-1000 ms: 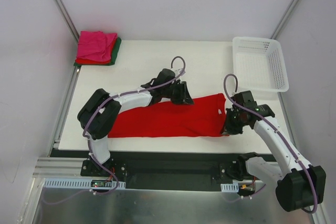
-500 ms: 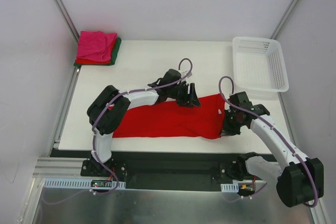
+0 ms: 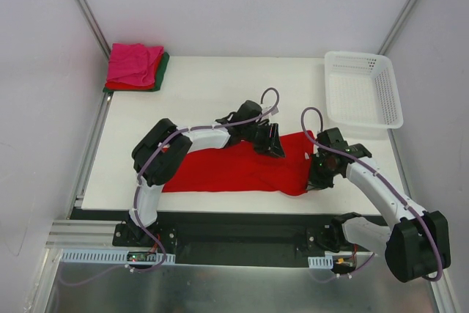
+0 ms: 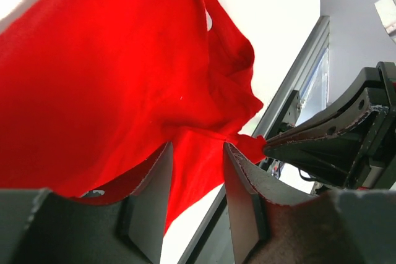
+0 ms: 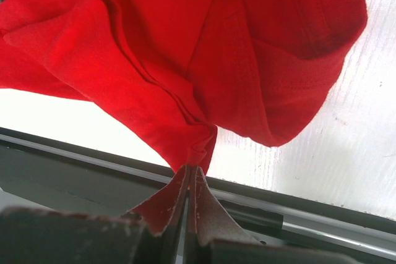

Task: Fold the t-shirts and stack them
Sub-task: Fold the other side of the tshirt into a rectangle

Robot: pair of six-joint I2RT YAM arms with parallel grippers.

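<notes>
Red t-shirt [image 3: 227, 170], corner pinched in right claw [image 5: 189, 171], left claw [image 4: 197, 153] parted above it

Open table [image 3: 242, 78] between stack [image 3: 135, 67] and basket [image 3: 364, 89]

Bright even light; soft shadows; red t-shirt [image 4: 93, 78] perhaps oversaturated; wrist-view foreground blurred.

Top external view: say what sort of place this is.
Probably a robot lab test cell: white table walled by plain panels on aluminium rails, left arm and right arm bolted at its near edge, with a red t-shirt, folded stack and basket as props.
</notes>
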